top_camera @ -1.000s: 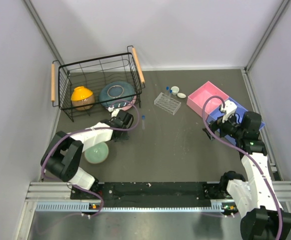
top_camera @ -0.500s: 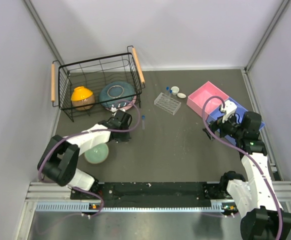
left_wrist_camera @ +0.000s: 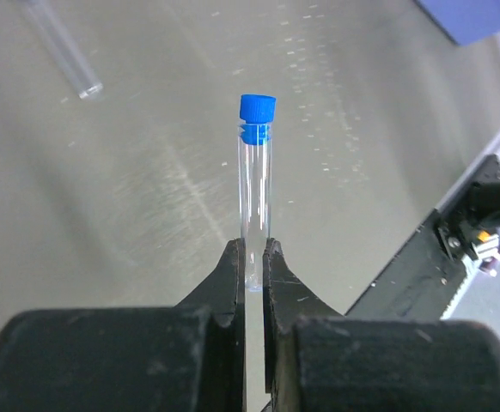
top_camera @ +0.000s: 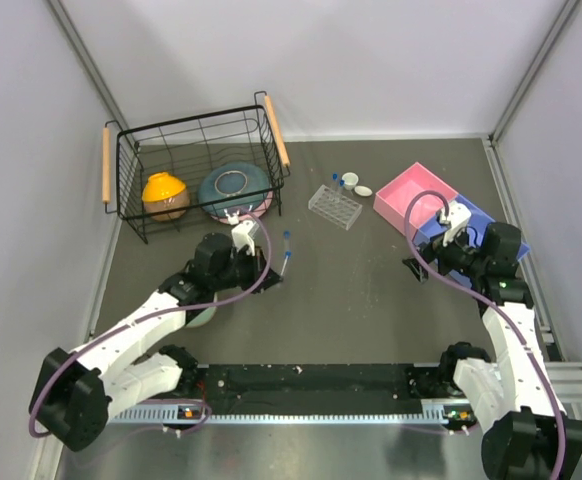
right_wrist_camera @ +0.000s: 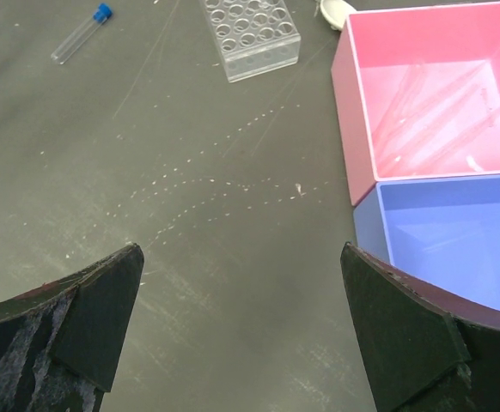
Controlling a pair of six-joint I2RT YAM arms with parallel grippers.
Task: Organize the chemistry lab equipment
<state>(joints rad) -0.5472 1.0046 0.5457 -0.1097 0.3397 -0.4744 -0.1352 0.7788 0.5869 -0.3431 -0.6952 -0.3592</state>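
My left gripper (left_wrist_camera: 252, 245) is shut on a clear tube with a blue cap (left_wrist_camera: 255, 172), which sticks out forward above the table. In the top view the left gripper (top_camera: 274, 272) is at mid table with a tube (top_camera: 286, 245) at its tip. Another clear tube (left_wrist_camera: 61, 51) lies on the table beyond it. The clear tube rack (top_camera: 333, 206) holds two blue-capped tubes, and also shows in the right wrist view (right_wrist_camera: 250, 34). A white cup and a flat white dish sit behind it. Pipettes (right_wrist_camera: 430, 112) lie in the pink tray (top_camera: 416, 195). My right gripper (right_wrist_camera: 240, 249) is open and empty.
A black wire basket (top_camera: 196, 170) at the back left holds an orange bowl (top_camera: 165, 195) and a blue bowl (top_camera: 233, 188). A green bowl (top_camera: 199, 310) sits under my left arm. A blue tray (top_camera: 451, 225) adjoins the pink tray, by my right gripper (top_camera: 418, 268).
My left arm has swung away from the basket, to the right and up, and its gripper is now at the tube in mid table. The right arm has not moved.
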